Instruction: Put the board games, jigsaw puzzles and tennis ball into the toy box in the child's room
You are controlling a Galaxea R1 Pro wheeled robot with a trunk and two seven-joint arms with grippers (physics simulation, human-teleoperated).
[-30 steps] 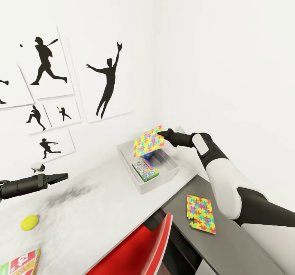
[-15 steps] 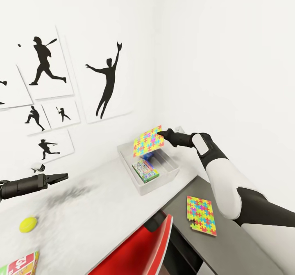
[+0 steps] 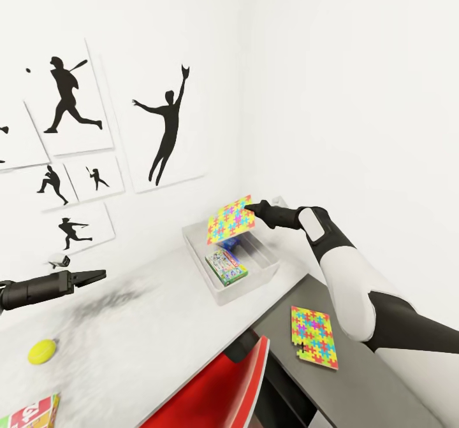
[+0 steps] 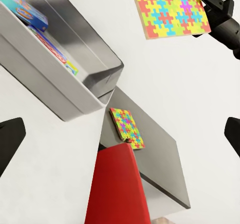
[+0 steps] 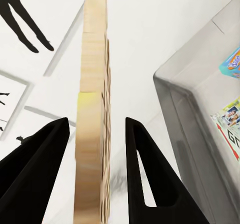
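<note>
My right gripper [image 3: 250, 209] is shut on a jigsaw puzzle [image 3: 231, 219], holding it tilted in the air above the grey toy box [image 3: 248, 283]. In the right wrist view the puzzle [image 5: 92, 109] stands edge-on between the fingers, beside the toy box [image 5: 185, 104]. A green-edged board game [image 3: 226, 267] and a blue one [image 3: 231, 243] lie in the box. A second jigsaw puzzle [image 3: 313, 337] rests on the table's dark lower end. The tennis ball [image 3: 41, 351] and the SKIP-BO board game [image 3: 29, 413] sit at the table's [image 3: 146, 332] near left. My left gripper [image 3: 99, 275] hovers open above the table, its fingers [image 4: 10, 141] wide apart.
A red chair [image 3: 217, 390] stands tucked against the table's front edge. White walls meet in a corner just behind the toy box. Framed black silhouettes [image 3: 169, 128] hang on the left wall.
The head view has drifted slightly. Both arms and the held puzzle keep their places.
</note>
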